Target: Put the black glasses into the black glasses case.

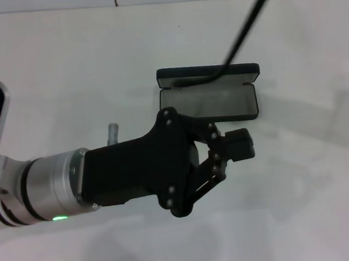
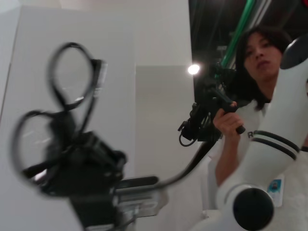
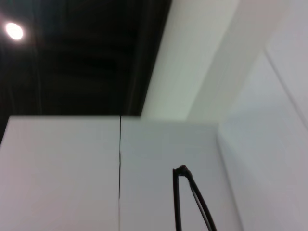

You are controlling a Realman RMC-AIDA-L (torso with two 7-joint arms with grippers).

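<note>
The black glasses case (image 1: 212, 103) lies open on the white table, lid raised at the far side, grey lining showing. My left gripper (image 1: 234, 146) hovers just in front of the case's near edge. In the left wrist view my right gripper's fingers (image 2: 72, 154) are shut on the black glasses (image 2: 70, 74), whose two oval rims stick out past them. One temple of the glasses shows at the top right in the head view. My right gripper shows in the left wrist view.
A thin black temple of the glasses runs from the top right down over the case lid. A person (image 2: 260, 62) holding a black device stands beyond the table (image 1: 65, 73). A white robot arm (image 2: 269, 159) is beside them.
</note>
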